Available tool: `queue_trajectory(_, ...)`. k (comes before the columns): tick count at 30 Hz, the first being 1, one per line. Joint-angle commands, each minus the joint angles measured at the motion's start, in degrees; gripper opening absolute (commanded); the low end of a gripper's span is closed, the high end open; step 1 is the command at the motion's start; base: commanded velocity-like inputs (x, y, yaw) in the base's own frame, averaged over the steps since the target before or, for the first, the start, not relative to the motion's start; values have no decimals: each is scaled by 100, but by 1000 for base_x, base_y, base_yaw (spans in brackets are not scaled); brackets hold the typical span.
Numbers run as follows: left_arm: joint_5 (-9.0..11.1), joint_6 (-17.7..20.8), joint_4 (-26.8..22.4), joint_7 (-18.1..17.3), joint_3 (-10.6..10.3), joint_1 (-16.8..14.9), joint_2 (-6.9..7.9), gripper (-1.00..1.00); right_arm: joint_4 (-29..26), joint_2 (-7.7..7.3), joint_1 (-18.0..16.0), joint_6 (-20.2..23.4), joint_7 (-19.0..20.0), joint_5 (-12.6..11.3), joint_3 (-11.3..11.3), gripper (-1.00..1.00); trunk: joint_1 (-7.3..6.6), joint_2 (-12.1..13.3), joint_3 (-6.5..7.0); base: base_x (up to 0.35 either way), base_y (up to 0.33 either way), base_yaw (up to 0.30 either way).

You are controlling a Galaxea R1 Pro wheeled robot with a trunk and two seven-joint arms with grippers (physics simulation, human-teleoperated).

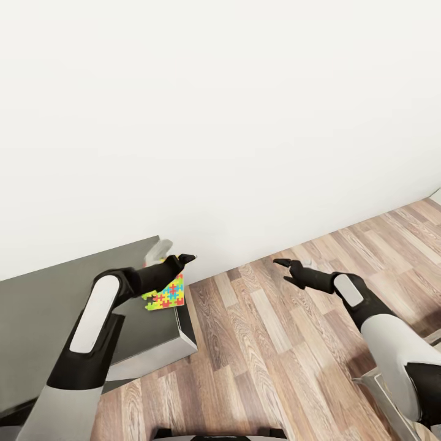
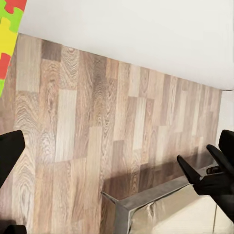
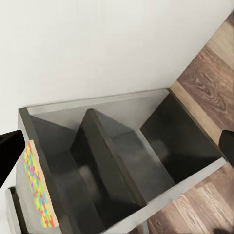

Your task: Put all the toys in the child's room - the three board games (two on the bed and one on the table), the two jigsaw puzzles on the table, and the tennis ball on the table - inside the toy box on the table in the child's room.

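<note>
honestly the main risk we see is the jigsaw puzzle [image 1: 166, 295] slipping. our left claw [image 1: 173, 262] is up over the corner of the dark grey desk [image 1: 55, 288], and the colourful puzzle lies flat on the desk top right under it, its lower edge near the desk's corner. we're not gripping it: the left claw is open and holds nothing. in the right wrist view the puzzle [image 3: 37, 187] lies flat on top of the grey desk, whose open side compartments show. a swing of the arm could knock the puzzle onto the wooden floor [image 1: 269, 343]. our right claw [image 1: 295, 267] hangs out over the floor, fingers spread a bit, holding nothing. there's a pale thing [image 1: 158, 250] behind the left claw we can't identify; bumping it is another worry.
</note>
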Motion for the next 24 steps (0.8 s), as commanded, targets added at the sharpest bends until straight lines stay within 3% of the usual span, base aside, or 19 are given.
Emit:
queue_trajectory(1,55,12,-8,104,-22,-38,-35,100,72,13,-30,-87,22,8,-14,100,3,-10,-8,0,0,0)
queue_trajectory(5,62,29,-11,275,-74,-114,-104,100,189,38,-62,-203,203,24,-7,100,3,-10,-8,0,0,0)
queue_trajectory(7,118,42,-13,342,-96,-141,-142,100,213,47,-71,-121,565,35,6,100,3,-10,-8,0,0,0)
queue_trajectory(8,118,42,-13,342,-96,-141,-142,100,213,47,-71,-121,565,35,6,100,3,-10,-8,0,0,0)
queue_trajectory(10,312,50,-13,384,-109,-160,-194,100,229,54,-75,-2,1100,59,23,100,3,-10,-8,0,0,0)
queue_trajectory(11,312,50,-13,384,-109,-160,-194,100,229,54,-75,-2,1100,59,23,100,3,-10,-8,0,0,0)
queue_trajectory(13,674,53,-12,410,-107,-176,-241,100,241,52,-77,90,1680,79,63,100,3,-10,-8,0,0,0)
queue_trajectory(16,1385,51,-13,438,-88,-197,-257,100,251,38,-80,171,2416,96,208,100,3,-10,-8,0,0,0)
queue_trajectory(17,1385,51,-13,438,-88,-197,-257,100,251,38,-80,171,2416,96,208,100,3,-10,-8,0,0,0)
queue_trajectory(19,1847,52,-13,446,-71,-207,-251,100,255,27,-80,206,2738,99,338,100,3,-10,-8,0,0,0)
queue_trajectory(20,1847,52,-13,446,-71,-207,-251,100,255,27,-80,206,2738,99,338,100,3,-10,-8,0,0,0)
queue_trajectory(24,2494,60,-16,453,-53,-228,-240,100,275,14,-81,249,3085,99,512,100,3,-10,-8,0,0,0)
